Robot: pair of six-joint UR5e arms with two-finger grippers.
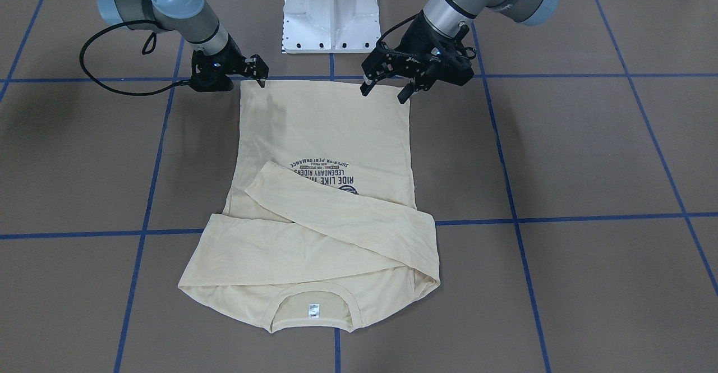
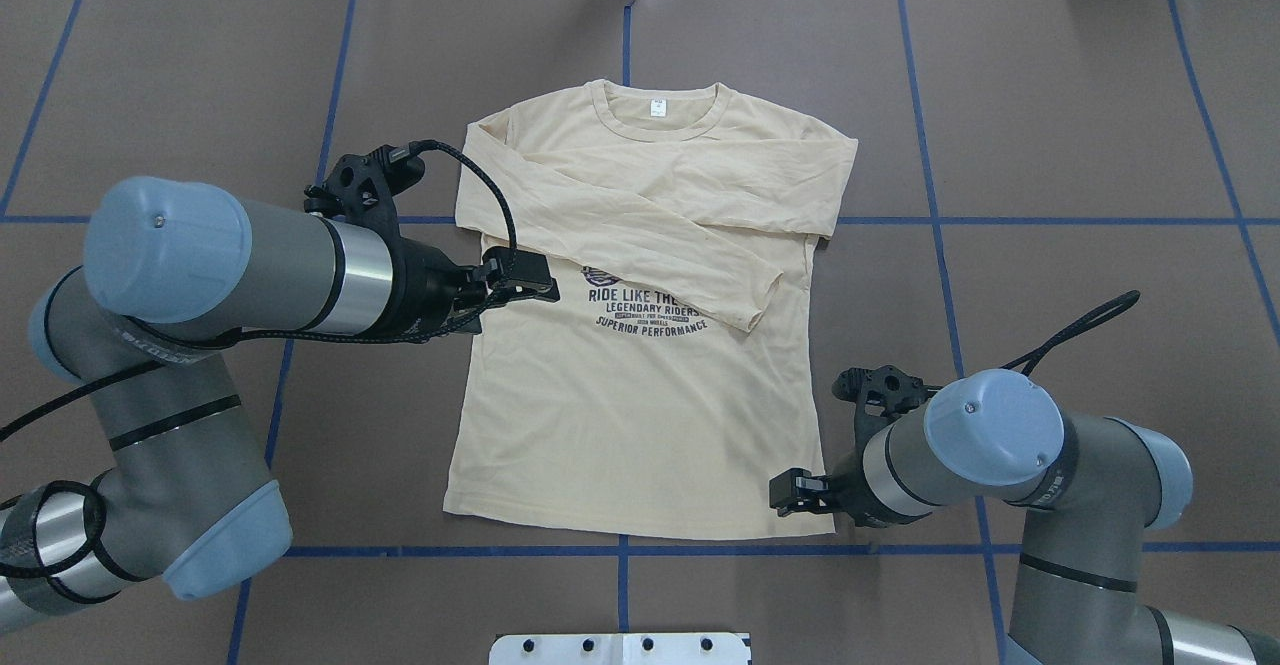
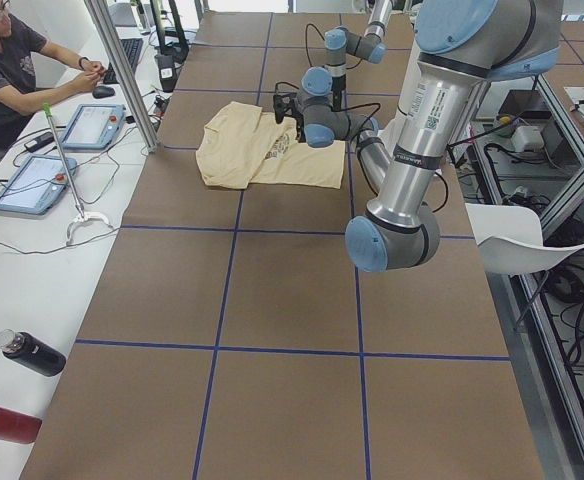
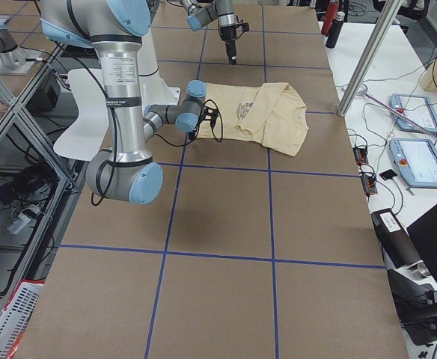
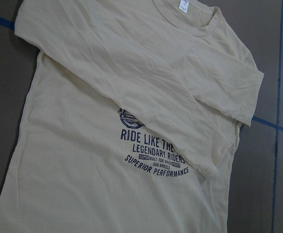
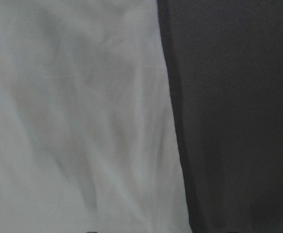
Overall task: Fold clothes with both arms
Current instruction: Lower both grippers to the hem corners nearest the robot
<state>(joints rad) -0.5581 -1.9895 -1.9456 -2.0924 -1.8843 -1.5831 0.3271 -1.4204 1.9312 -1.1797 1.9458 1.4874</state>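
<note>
The pale cream-yellow long-sleeved shirt (image 2: 640,425) lies flat on the brown blue-taped table (image 2: 1050,145), navy print up. Its collar is at 12 o'clock in the overhead view, the sleeves are crossed over the chest, and the cloth is lightly creased. We note the left arm (image 2: 260,265) reaching in from 9 o'clock. Its black left gripper (image 1: 385,92) hangs above the shirt near the print, fingers spread, holding nothing. The right arm (image 2: 1000,435) bends low at 5 o'clock. The right gripper (image 1: 261,77) sits at the hem corner, and it is wide open, though we cannot tell whether it is moving.
</note>
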